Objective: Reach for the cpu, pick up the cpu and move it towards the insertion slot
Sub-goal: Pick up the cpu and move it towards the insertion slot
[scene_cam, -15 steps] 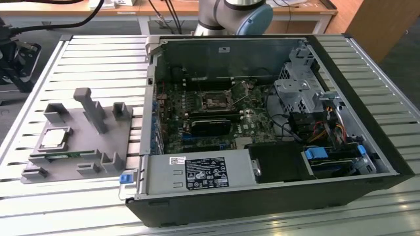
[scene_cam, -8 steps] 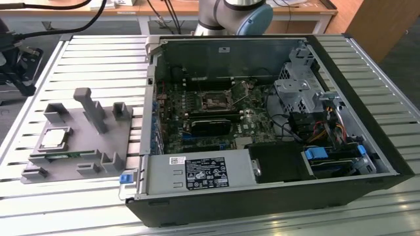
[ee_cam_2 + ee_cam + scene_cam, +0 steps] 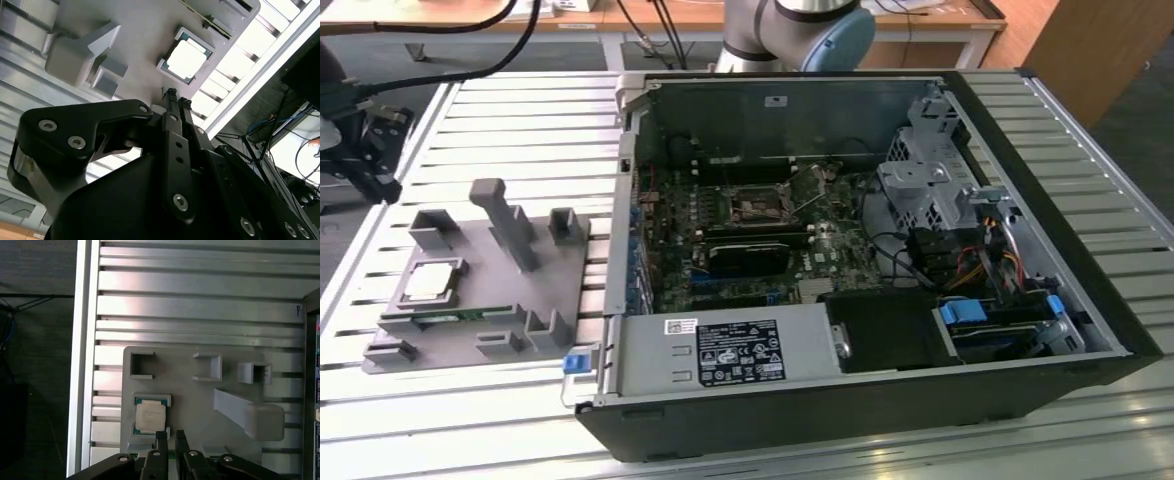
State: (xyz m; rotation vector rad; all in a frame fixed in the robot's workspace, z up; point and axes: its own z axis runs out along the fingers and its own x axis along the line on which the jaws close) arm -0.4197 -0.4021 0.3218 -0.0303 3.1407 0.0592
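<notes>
- Your bench (image 3: 507,100) carries the open computer case (image 3: 720,440).
- The grey tray (image 3: 467,240) sits by the bench's edge, at the exterior view's left.
- Your tool (image 3: 170,436) hovers over it, nearly closed and empty.
- The insertion slot (image 3: 757,208) lies inside the case.
- The cpu (image 3: 150,417) rests in a tray recess.

Bright even light, glare on table slats (image 3: 200,307) (cpu (image 3: 186,60) washed white), shadow inside computer case (image 3: 854,415)

Cpu (image 3: 430,283) on tray (image 3: 464,238) beside computer case (image 3: 787,425)
</notes>
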